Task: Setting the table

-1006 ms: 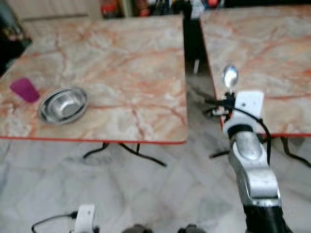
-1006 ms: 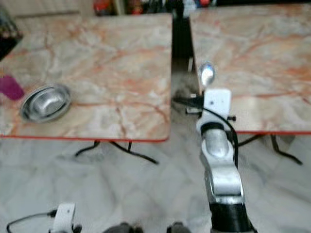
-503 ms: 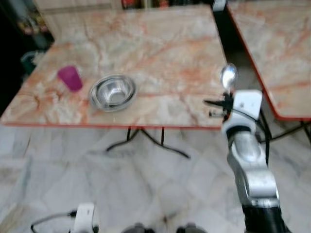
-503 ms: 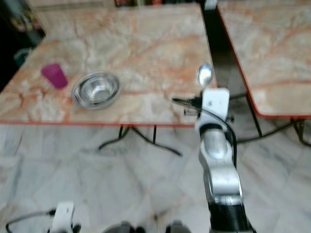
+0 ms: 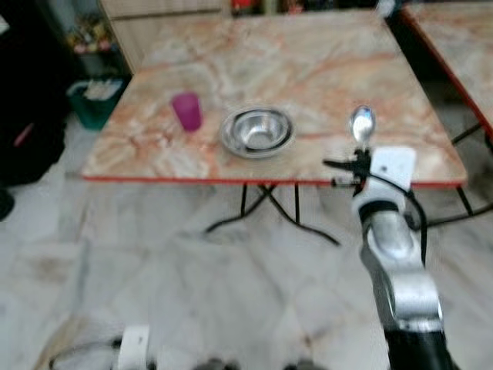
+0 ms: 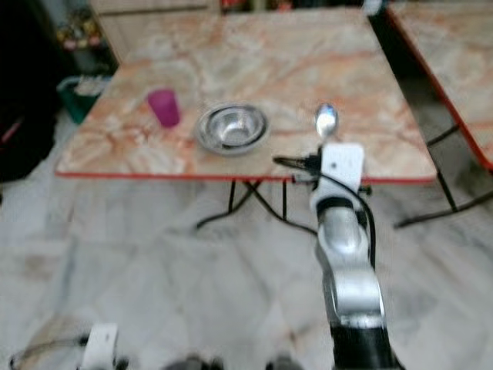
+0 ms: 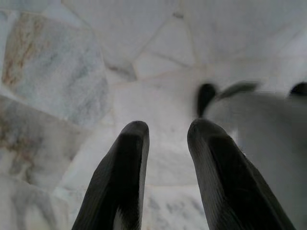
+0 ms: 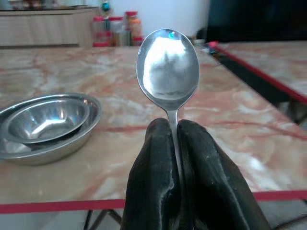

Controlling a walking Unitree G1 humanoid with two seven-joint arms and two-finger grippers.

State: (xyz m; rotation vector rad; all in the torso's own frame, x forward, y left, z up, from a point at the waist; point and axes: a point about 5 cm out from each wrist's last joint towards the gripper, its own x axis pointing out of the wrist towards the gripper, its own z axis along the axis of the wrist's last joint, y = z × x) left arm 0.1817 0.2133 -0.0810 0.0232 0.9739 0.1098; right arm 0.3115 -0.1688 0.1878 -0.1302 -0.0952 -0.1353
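Observation:
My right gripper (image 8: 173,132) is shut on the handle of a steel spoon (image 8: 167,67), held upright with its bowl up. In the head views the spoon (image 5: 362,124) stands at the near right edge of a marble table (image 5: 323,62). A steel bowl (image 5: 257,131) sits on the table left of the spoon, and a purple cup (image 5: 186,111) stands further left. My left gripper (image 7: 165,139) hangs low over the marble floor, its two fingers apart with nothing between them.
A second marble table (image 5: 454,31) stands to the right, across a narrow gap. The table's black legs (image 5: 266,212) reach out over the floor beneath it. A green bin (image 5: 92,104) and dark furniture sit at the far left.
The whole picture has slid right, so the camera has turned left and the bowl and cup now sit near centre. The right gripper still holds the spoon upright.

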